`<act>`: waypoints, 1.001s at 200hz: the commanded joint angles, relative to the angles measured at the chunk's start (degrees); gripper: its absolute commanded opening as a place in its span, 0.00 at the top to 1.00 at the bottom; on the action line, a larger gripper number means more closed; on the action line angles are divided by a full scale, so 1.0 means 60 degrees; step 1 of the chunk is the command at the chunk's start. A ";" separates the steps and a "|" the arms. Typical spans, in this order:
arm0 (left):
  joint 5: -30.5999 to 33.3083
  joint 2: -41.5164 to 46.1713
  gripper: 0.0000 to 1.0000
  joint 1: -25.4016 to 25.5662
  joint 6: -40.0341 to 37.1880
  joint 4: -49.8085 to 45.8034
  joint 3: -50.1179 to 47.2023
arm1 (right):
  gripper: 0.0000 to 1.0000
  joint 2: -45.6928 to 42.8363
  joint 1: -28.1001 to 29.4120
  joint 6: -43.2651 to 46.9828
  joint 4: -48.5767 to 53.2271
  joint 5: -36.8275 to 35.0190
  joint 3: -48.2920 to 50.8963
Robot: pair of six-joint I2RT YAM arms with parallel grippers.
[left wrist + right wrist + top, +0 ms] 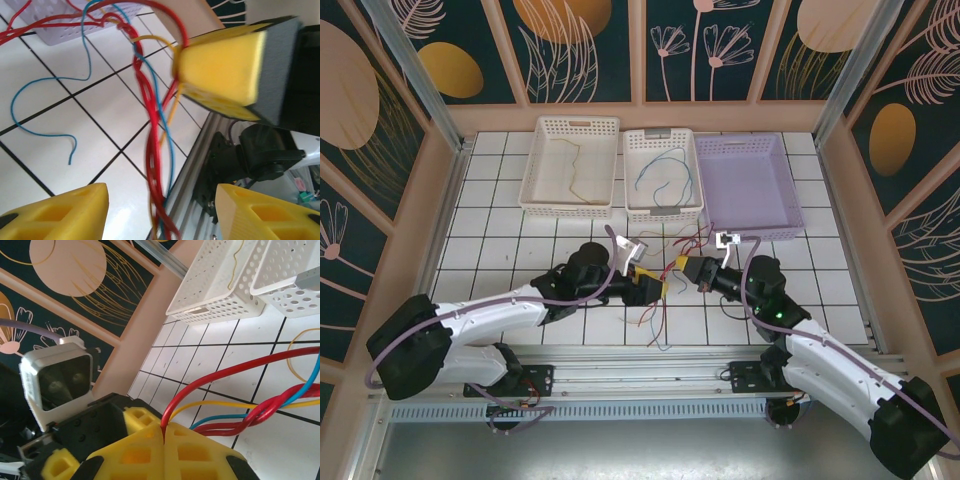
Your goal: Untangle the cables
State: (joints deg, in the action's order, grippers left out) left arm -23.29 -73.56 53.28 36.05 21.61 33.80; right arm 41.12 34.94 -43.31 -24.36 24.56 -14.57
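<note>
Table (500, 215): white tiles with dark joints.

Baskets: three stand side by side along the far side of the table. The purple basket (772, 232) is on the right and a white basket (531, 170) on the left. A second white basket (663, 213) sits between them.

My left claw (160, 215): the fingers are apart and grip nothing. A twisted rope of strands runs down through the gap, clear of both fingers.

My right claw (164, 450): the fingers are pressed together, clamped on a red cable (215, 377) that comes out of the seam between them.

Cables (658, 300): the main tangle hangs between my two claws, above the tiles in front of the middle basket. Red, blue and yellow strands are wound together just beside the right claw. Loose ends trail on the tiles toward my bases. A blue end (45, 125) lies slack on a tile. One yellow cable (575, 165) lies in the left white basket. Blue strands (655, 175) lie in the middle one.
</note>
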 commanded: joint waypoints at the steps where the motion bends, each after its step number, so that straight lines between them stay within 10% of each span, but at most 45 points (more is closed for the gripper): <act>1: 0.0513 -0.0061 0.42 0.0068 -0.0279 -0.0121 0.0060 | 1.00 -0.0158 0.0095 0.0319 -0.0106 0.0342 -0.0428; 137: 0.0996 0.0590 1.00 0.0046 0.0128 0.0535 -0.0297 | 1.00 -0.0172 0.0372 0.0738 0.0828 -0.0282 -0.0297; 200: 0.1284 0.1799 0.95 0.0048 -0.0056 -0.0046 -0.0569 | 1.00 -0.0184 0.0292 0.1252 0.2290 -0.1090 -0.0340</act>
State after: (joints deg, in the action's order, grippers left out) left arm -17.12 -65.71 53.58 37.06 21.96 31.42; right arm 40.21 37.21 -38.24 -16.08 23.09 -15.59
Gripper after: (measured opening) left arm 0.073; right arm 0.042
